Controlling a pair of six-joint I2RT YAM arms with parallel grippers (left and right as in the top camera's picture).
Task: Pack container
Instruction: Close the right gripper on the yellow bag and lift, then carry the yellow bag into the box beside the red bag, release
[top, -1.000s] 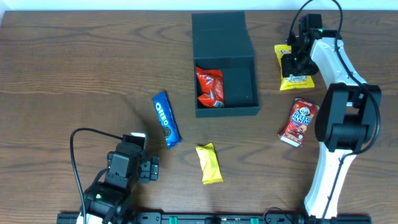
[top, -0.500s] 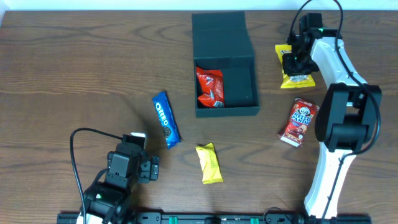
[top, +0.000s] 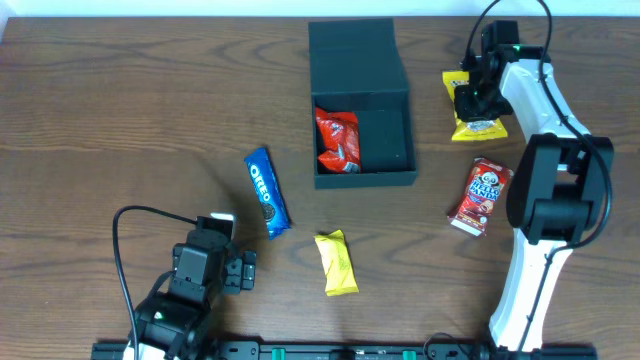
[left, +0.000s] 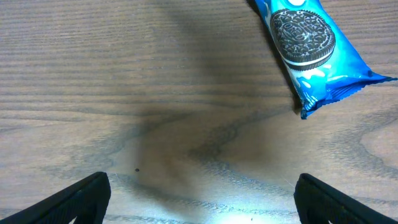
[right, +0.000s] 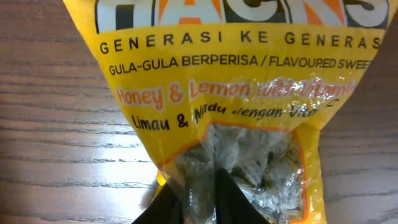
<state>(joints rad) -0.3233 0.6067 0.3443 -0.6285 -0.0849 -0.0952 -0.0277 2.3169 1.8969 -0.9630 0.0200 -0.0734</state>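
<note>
The container (top: 362, 100) is a dark green-black box at the table's top middle, lid flap open to the far side, with a red snack packet (top: 338, 140) inside on the left. My right gripper (top: 470, 100) is shut on a yellow Hacks sweet bag (top: 478, 125) right of the box; the right wrist view shows its fingers (right: 200, 199) pinching the clear end of the Hacks sweet bag (right: 236, 93). My left gripper (top: 215, 268) is open and empty near the front left; in the left wrist view a blue Oreo packet (left: 311, 53) lies ahead of the left gripper (left: 202, 199).
The blue Oreo packet (top: 266, 192) lies left of the box. A yellow bar packet (top: 336, 263) lies in front of the box. A red carton (top: 480, 195) lies at the right beside the right arm's forearm.
The right gripper has closed on the yellow Hacks bag. The left arm has not moved.
</note>
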